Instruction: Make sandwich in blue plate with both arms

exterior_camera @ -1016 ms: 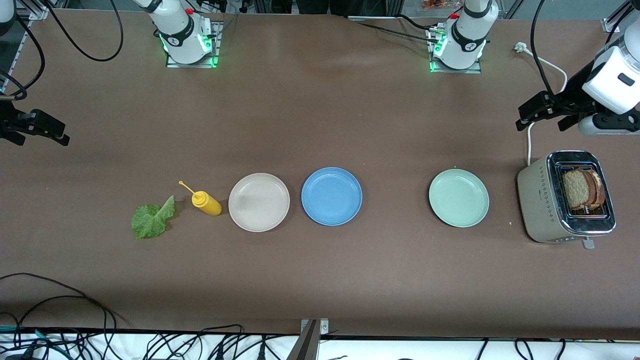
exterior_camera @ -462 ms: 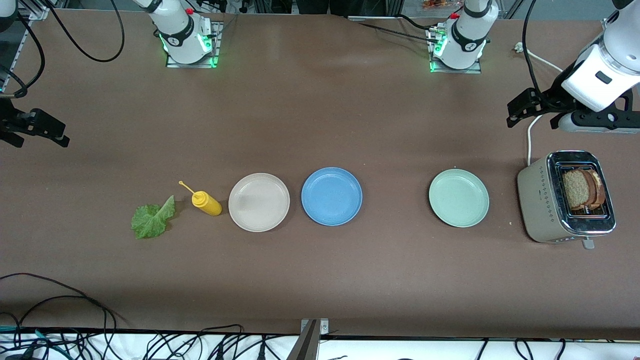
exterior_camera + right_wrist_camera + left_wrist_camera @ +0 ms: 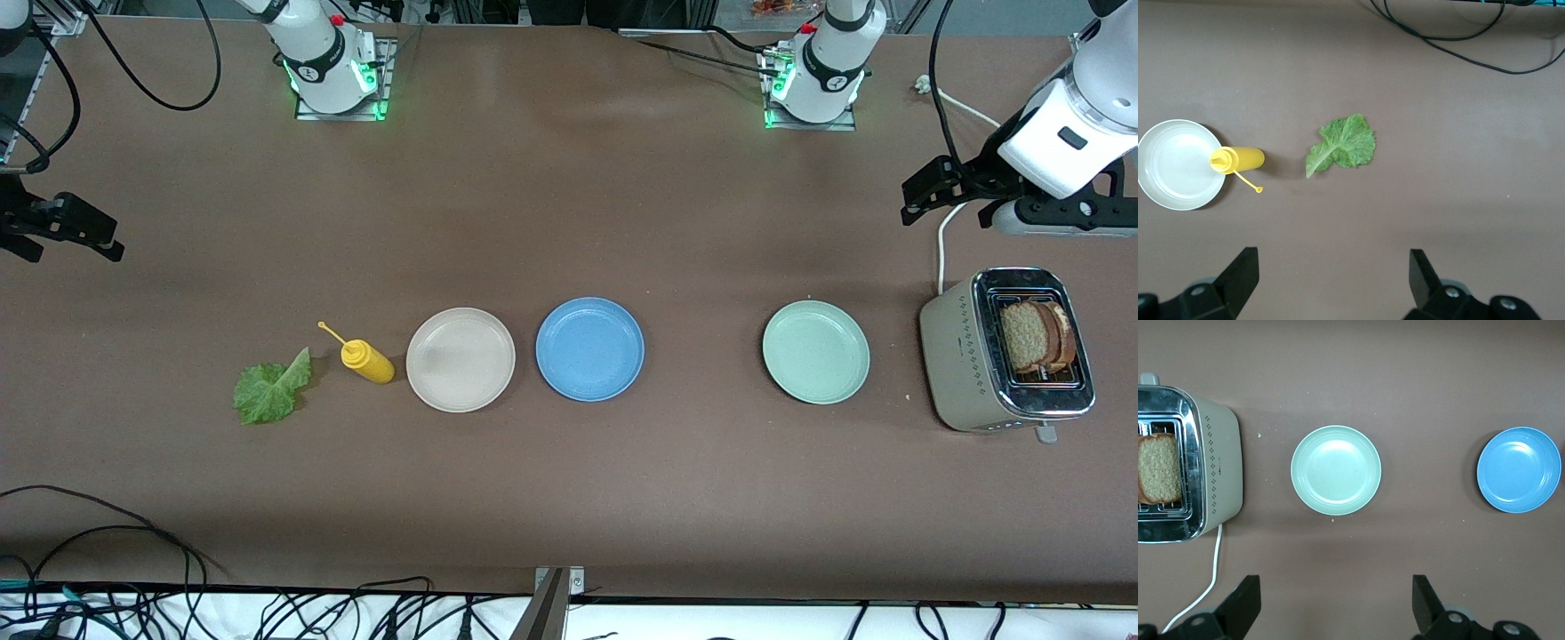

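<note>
My left gripper (image 3: 1331, 610): fingers apart, empty, up over bare bench near toaster (image 3: 973, 360). My right gripper (image 3: 1331, 287): same, waiting at its end. Blue plate (image 3: 589, 348) bare, mid-bench. Bread (image 3: 1031, 336) in toaster; lettuce (image 3: 269, 388) on bench beside bottle (image 3: 367, 361). Nothing assembled; all steps left.

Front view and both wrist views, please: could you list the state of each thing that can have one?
bread slices: upright in the toaster slots.
lettuce leaf: flat on the table.
yellow squeeze bottle: lying on its side.
blue plate: empty.
beige plate: empty.
pale green plate: empty.
left gripper: open, empty.
right gripper: open, empty.
</note>
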### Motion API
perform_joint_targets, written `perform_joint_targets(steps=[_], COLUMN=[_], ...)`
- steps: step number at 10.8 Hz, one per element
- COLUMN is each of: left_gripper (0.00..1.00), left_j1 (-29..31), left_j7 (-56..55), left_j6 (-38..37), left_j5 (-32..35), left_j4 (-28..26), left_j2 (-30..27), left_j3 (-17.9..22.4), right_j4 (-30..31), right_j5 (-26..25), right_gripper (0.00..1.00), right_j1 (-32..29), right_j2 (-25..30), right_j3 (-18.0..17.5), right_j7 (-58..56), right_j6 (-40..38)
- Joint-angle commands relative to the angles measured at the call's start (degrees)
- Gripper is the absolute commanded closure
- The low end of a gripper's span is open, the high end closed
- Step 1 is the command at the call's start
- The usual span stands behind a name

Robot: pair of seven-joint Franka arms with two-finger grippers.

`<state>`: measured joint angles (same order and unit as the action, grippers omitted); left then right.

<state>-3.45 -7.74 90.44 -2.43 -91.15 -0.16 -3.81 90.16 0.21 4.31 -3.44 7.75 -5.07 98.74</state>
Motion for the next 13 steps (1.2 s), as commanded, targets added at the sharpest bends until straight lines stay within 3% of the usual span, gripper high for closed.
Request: perform_joint_targets(steps=[1,13], left_gripper=[0.0,0.0], left_j1=[-0.07,0.11], left_j7=[0.97,1.06], left_j6=[-0.79,-0.79], left_j5=[1.37,1.37], left_j4=[-0.25,0.01], left_j2=[-0.63,-0.63], left_j3=[0.04,0.12], right_j4=[-0.86,-2.18], right_j5=[-0.03,0.32], right_gripper=[0.0,0.0], right_j1=[0.17,0.52], right_j2=[0.19,0.19], right_j3=[0.25,-0.01], right_j7=[-0.03,0.06], right_j6=[-1.36,-0.48])
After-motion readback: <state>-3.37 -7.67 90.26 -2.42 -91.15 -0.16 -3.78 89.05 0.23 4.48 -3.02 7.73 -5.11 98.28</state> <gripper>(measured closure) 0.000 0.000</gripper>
